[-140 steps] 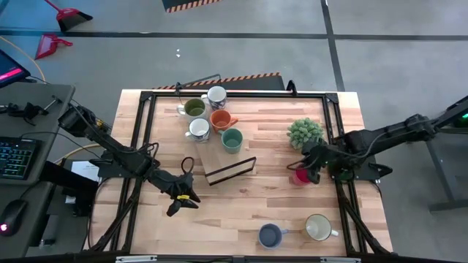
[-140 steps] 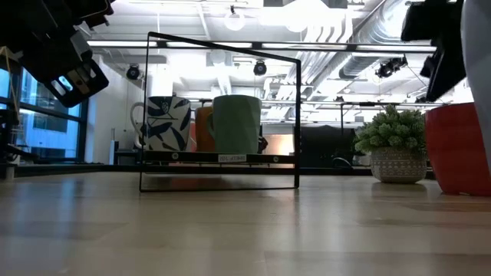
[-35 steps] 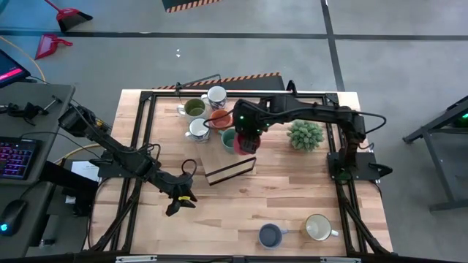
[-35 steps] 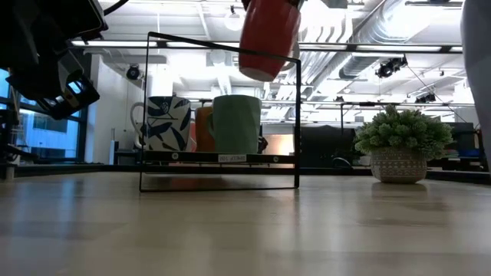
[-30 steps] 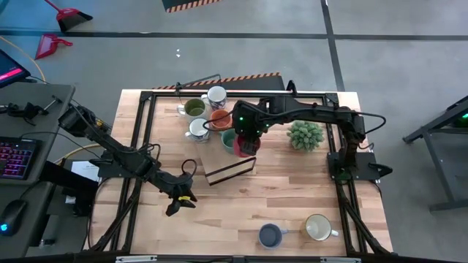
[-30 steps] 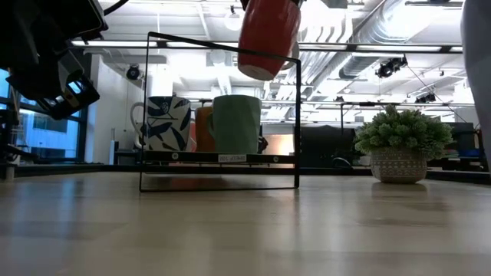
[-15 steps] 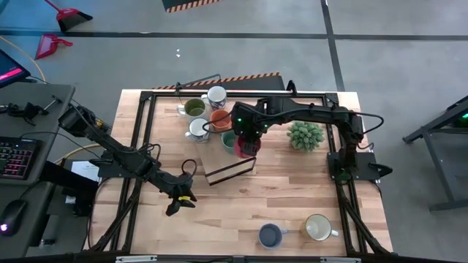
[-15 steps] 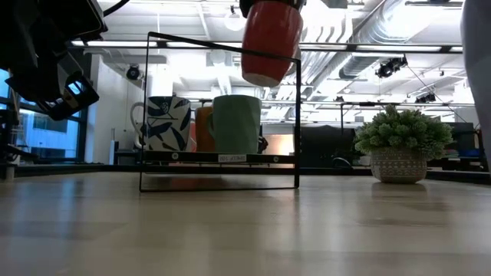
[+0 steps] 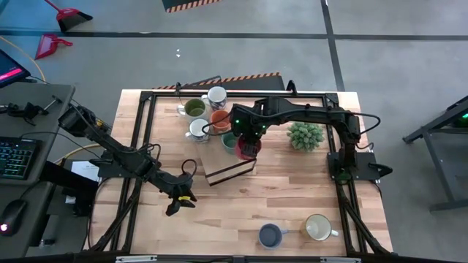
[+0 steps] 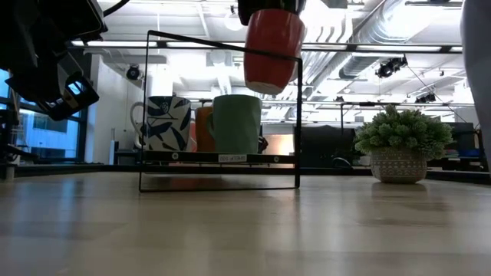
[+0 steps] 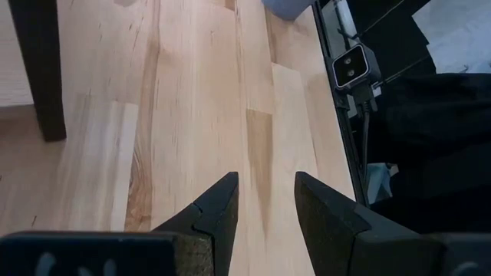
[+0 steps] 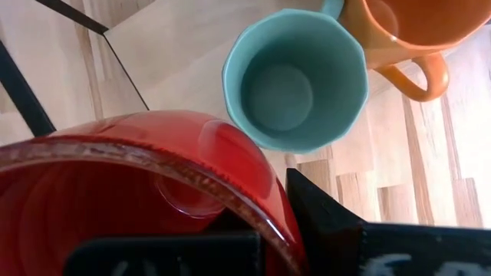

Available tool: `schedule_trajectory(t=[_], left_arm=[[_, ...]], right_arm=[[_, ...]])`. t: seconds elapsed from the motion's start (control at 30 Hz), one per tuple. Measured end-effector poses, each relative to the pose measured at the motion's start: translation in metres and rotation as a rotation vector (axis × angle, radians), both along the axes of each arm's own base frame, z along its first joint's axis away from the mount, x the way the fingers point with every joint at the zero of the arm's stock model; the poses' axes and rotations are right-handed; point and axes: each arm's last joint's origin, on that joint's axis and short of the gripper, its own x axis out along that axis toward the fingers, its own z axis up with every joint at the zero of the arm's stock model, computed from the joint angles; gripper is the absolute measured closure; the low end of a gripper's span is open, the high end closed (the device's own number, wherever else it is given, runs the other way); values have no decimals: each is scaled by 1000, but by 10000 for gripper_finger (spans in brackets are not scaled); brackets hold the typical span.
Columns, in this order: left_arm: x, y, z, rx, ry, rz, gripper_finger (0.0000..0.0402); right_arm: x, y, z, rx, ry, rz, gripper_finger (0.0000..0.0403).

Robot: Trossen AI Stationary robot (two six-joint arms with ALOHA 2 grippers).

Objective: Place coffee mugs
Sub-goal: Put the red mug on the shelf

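Lowered slightly since before: red mug (image 10: pixel 272 47), clamped in right gripper (image 9: pixel 247 136), beside teal mug (image 12: pixel 295 79). Left gripper (image 11: pixel 265 218) parted, empty.

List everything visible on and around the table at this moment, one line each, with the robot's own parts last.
red mug: 1, red, held in the air above the rack, beside the teal mug
teal mug: 1, teal green, on the rack next to the orange mug
orange mug: 1, orange, in the far cluster
olive mug: 1, olive green, far cluster
white mugs: 2, white, far cluster
blue mug: 1, blue, near edge
cream mug: 1, cream, near edge, beside the blue one
wire rack: 1, black, mid-table
potted plant: 1, spiky green, right side
left gripper: open, empty, over bare table at left
right gripper: shut on the red mug's rim
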Motion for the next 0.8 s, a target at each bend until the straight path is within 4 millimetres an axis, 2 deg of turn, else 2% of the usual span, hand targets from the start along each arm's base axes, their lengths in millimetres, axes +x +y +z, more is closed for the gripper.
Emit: schedule_trajectory(t=[0.53,0.8], left_arm=[[0,0,0,3,4,0,284],[-1,1,-2,12,19,0,284]], right_arm=[[14,-1,-25,25,64,17,402],[20,-1,-35,52,86,-39,402]])
